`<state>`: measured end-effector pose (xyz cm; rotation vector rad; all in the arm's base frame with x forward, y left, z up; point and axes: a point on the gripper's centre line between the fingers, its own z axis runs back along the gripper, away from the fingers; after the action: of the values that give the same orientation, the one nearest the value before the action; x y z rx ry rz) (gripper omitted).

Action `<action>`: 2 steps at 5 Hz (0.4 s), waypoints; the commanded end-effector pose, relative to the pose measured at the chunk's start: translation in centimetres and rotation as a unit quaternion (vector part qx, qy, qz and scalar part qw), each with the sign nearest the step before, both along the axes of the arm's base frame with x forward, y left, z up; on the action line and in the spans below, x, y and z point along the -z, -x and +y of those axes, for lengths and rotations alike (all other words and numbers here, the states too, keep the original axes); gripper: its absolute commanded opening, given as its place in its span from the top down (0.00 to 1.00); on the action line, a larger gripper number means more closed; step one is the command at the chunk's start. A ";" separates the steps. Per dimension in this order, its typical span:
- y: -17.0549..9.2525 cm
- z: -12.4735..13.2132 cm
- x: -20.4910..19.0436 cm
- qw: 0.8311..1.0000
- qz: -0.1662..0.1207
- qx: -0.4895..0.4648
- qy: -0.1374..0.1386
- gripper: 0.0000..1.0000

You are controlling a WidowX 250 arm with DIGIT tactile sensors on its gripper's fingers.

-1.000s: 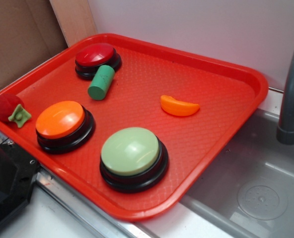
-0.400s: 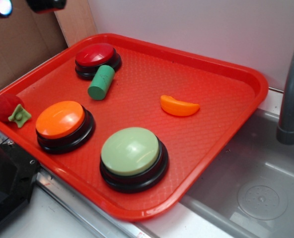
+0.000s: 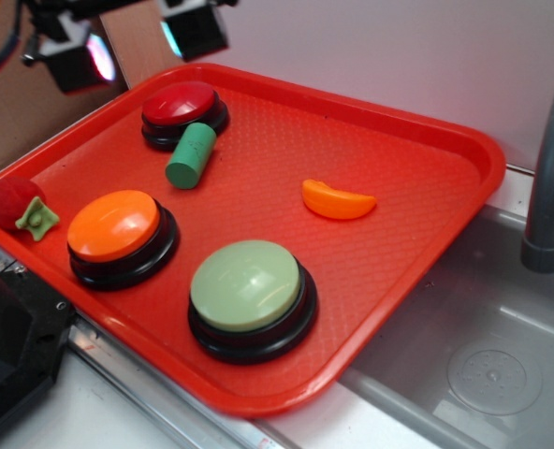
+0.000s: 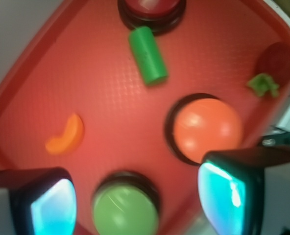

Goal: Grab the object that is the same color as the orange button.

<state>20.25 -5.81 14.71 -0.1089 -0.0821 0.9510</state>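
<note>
Swinging in over the tray's (image 3: pixel 464 140) far-left corner, the gripper (image 3: pixel 132 47) just showed up, wide open, empty. Orange wedge (image 3: pixel 338 200) sits mid-tray, well apart from the orange button (image 3: pixel 114 225).

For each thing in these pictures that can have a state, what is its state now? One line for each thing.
gripper: open, holding nothing, high over the tray's far left corner
orange crescent: lying free on the tray, not grasped
orange button: upright, untouched
red button: upright, untouched
pale green button: upright, untouched
green cylinder: lying on its side by the red button
red ball: resting at the tray's left rim
</note>
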 end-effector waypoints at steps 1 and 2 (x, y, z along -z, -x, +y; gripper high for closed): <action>-4.4 -1.0 3.9 0.994 -0.010 -0.109 0.001 0.00; -5.7 -1.2 5.8 0.990 -0.005 -0.139 -0.017 0.00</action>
<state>25.05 -7.48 7.54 -0.0254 -0.0885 1.2280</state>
